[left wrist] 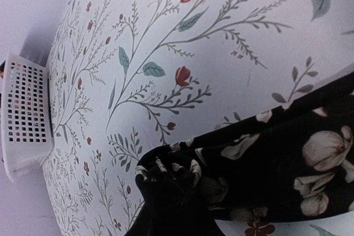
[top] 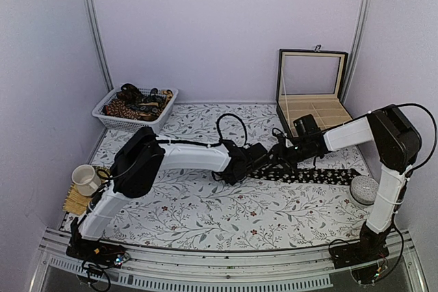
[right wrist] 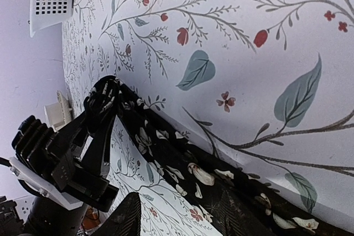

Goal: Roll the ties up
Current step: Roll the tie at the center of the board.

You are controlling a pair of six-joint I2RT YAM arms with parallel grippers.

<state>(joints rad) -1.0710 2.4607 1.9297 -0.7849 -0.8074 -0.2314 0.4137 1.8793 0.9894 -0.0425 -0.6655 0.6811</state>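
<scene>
Roll the tie [right wrist: 182,164] tight from its end at the left gripper [right wrist: 104,93] (can't tell if it or right gripper [top: 277,157] pinches).

- Two arms: the left arm [top: 179,156] and the right arm [top: 387,143].
- Two grippers, one on each arm: the left gripper [top: 263,164] and the right gripper [top: 278,160].
- One black flowered tie [top: 321,176] lying outside the basket.
- One white basket [top: 108,118], holding a heap of patterned ties [top: 135,103] too tangled to count.
- One wooden box [top: 281,76], its single lid raised.
- One white mug [top: 85,179].
- One straw-coloured mat [top: 74,203].
- One round grey object [top: 364,189].
- One floral tablecloth [top: 205,218].
</scene>
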